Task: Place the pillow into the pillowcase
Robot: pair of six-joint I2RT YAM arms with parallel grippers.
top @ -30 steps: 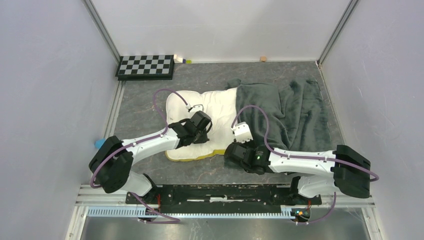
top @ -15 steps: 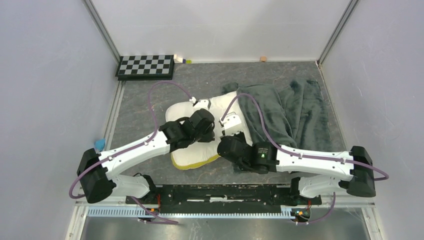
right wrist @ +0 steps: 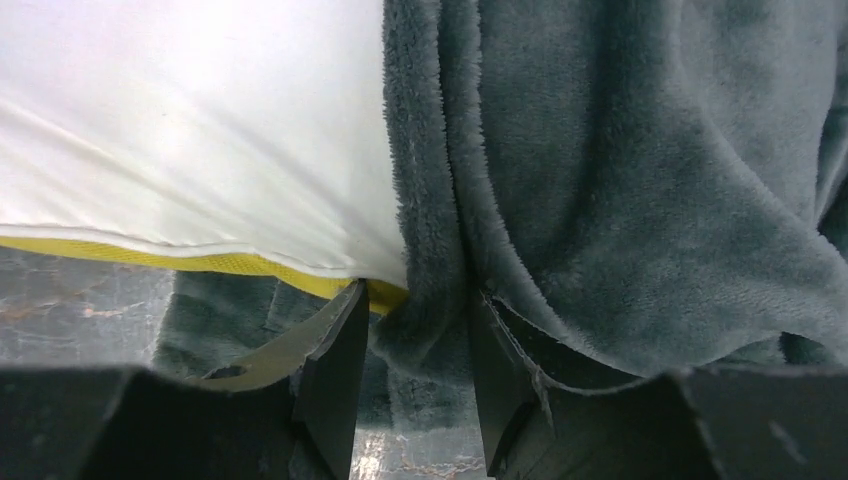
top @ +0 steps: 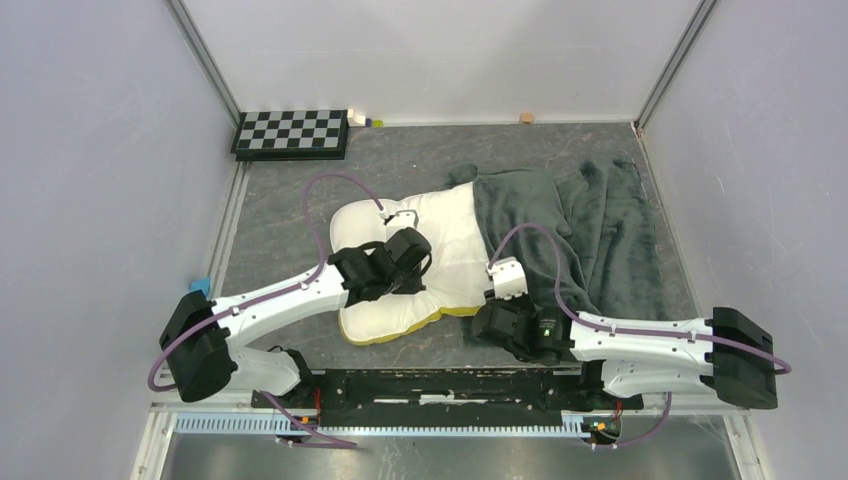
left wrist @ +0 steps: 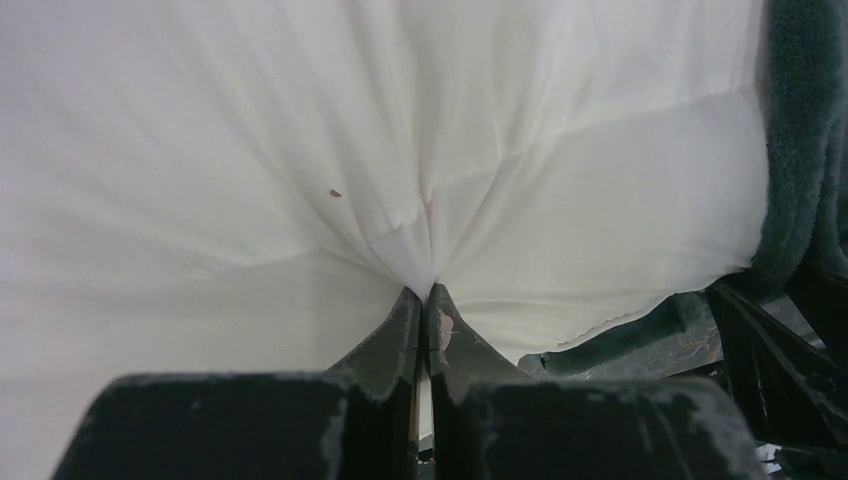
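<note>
The cream-white pillow lies mid-table, its yellow band along the near edge. Its right end sits inside the dark grey-green pillowcase, which spreads to the right. My left gripper rests on top of the pillow, shut on a pinch of its white cover. My right gripper is at the pillowcase's near corner, open. The plush hem hangs loosely between its fingers, next to the pillow's yellow band. No striped face shows.
A checkerboard lies at the back left, with small blocks beside it and another block by the back wall. A blue object sits at the left edge. Enclosure walls stand on three sides.
The right gripper opened wider near the pillow's right end. The left gripper stayed shut on the pillow and rose a little.
</note>
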